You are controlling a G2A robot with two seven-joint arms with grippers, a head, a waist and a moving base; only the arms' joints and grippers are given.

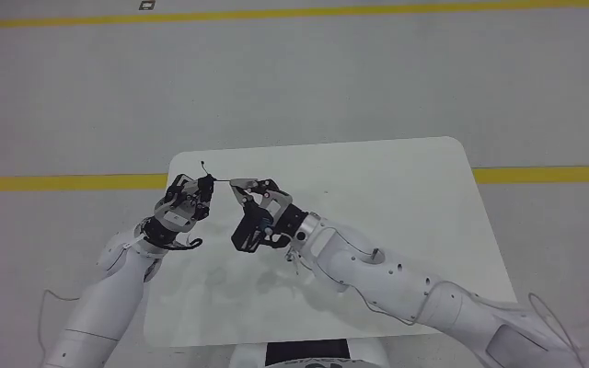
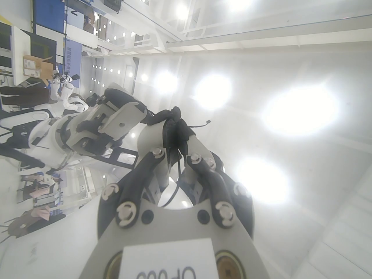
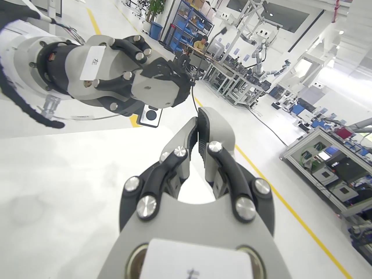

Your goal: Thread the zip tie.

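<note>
Zip tie: thin black strap, held in the air over the far left part of the table, spanning the short gap between the two grippers. Items by size:

1. Table: white, with rounded corners; the tie hangs above it.
2. Left gripper: left of the gap, fingers pressed together on the strap. We count it as the fixture.
3. Right gripper: just right of it, its tips nearly meeting the left one's. The pads are closed with the strap running in between them.
4. Strap between the pinches: a short, gently curved length from one gripper to the other.
5. Head: a small block on the stub that sticks out beyond the left gripper on the far side. We take it for the locking head, though its slot is too small to make out.

Handling note: we judge the step in hand to be bringing the tail round to the head. We would hold the left grip steady and pinch the tail close to its tip so it does not flex. We would then line it up square with the slot and push straight, without twisting the strap.
</note>
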